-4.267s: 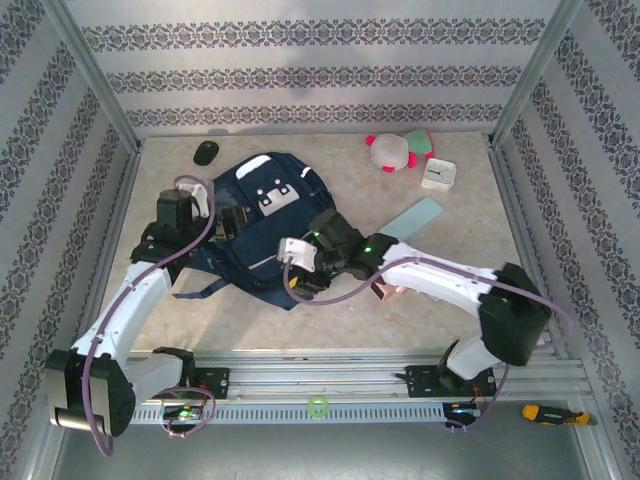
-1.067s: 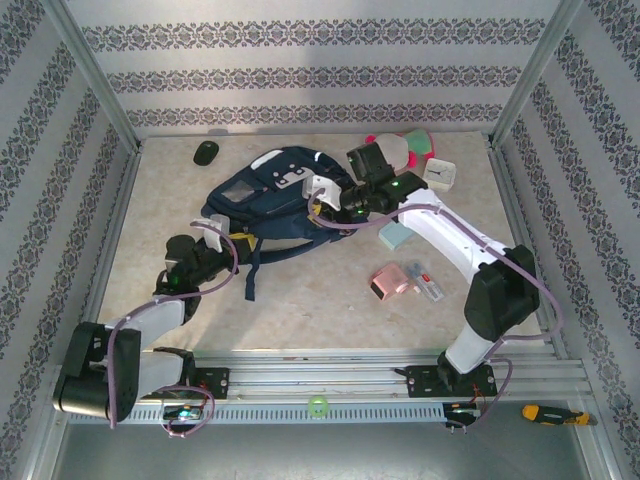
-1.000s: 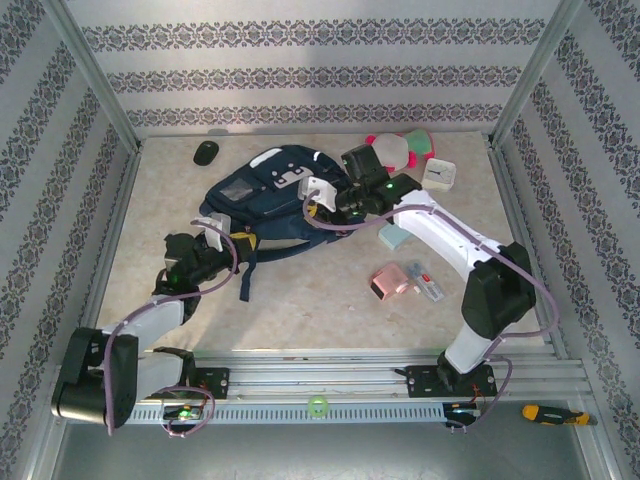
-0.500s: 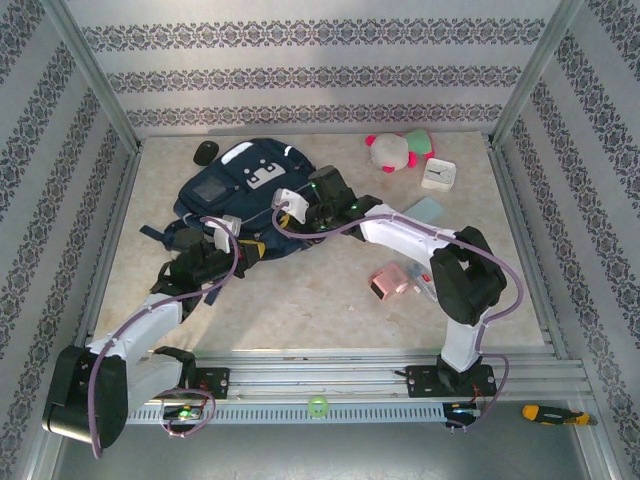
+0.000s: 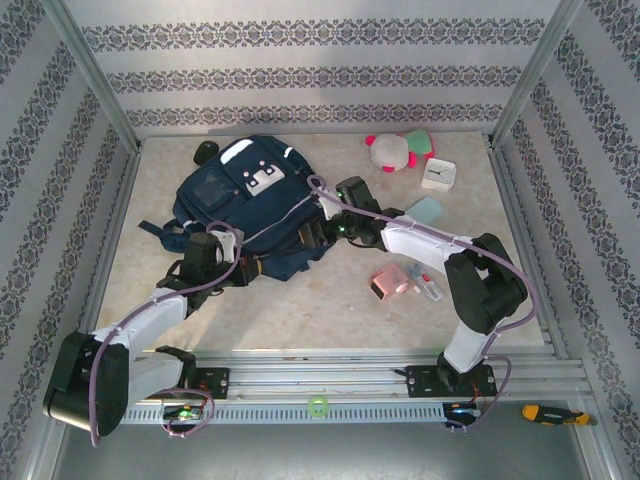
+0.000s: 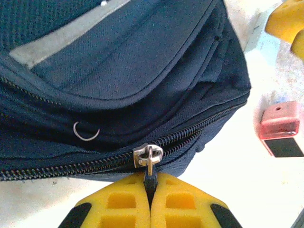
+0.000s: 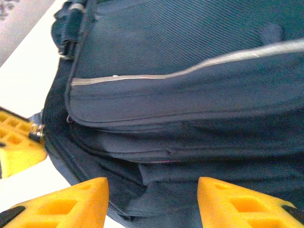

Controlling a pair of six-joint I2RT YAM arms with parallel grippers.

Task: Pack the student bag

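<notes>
Navy student bag (image 5: 245,200): draw zipper pull (image 6: 150,156), pinched tight in left fingers (image 6: 118,202), straight along teeth; right fingers (image 7: 71,199) wide apart, empty.

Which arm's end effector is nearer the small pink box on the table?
Right. The right end effector is up-left of the small pink box, close; the left end effector is much farther left.

The left arm (image 5: 140,320) is stretching low and forward from its base, the left gripper (image 6: 150,183) pinching its yellow fingers flush together on a zipper pull (image 6: 150,159). The right arm (image 5: 440,245) is folding sharply at the elbow and reaching leftward. The right gripper (image 7: 152,204) is holding its fingers wide apart, though whether they are touching anything is hard to tell.
</notes>
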